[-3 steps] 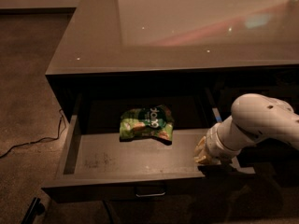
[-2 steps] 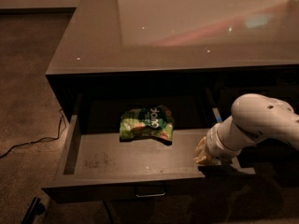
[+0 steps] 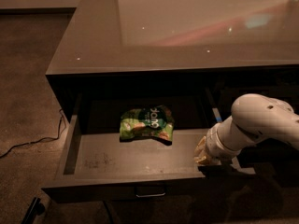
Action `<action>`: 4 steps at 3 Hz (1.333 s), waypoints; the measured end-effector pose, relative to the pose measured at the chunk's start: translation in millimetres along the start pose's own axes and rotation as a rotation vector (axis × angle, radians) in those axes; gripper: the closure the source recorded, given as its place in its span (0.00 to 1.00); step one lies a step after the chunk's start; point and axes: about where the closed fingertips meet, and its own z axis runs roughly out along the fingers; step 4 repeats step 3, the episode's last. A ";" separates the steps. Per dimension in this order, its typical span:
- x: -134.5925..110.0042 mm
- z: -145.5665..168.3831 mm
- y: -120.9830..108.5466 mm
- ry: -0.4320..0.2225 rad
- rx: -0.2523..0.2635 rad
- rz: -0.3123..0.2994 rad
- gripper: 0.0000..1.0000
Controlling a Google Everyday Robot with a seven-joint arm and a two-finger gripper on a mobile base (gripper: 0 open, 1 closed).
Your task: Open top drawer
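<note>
The top drawer (image 3: 100, 161) stands pulled out from under the glossy counter top (image 3: 187, 27). Its scuffed grey floor shows, and its small metal loop handle (image 3: 150, 191) sits at the centre of the front panel, at the bottom of the view. My gripper (image 3: 204, 154) is at the end of the white arm (image 3: 259, 122), at the drawer's right end, just above its front right corner. The wrist hides most of it.
A green snack bag (image 3: 146, 123) lies in the middle of the drawer. A cable (image 3: 32, 141) runs across the carpet on the left. A dark object (image 3: 33, 210) sits on the floor at the bottom left. Dark cabinet fronts are behind the arm on the right.
</note>
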 end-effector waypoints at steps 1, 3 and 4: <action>0.0 0.0 0.0 0.000 0.000 0.000 0.12; 0.0 0.0 0.0 0.000 0.000 0.000 0.00; 0.0 0.0 0.0 0.000 0.000 0.000 0.00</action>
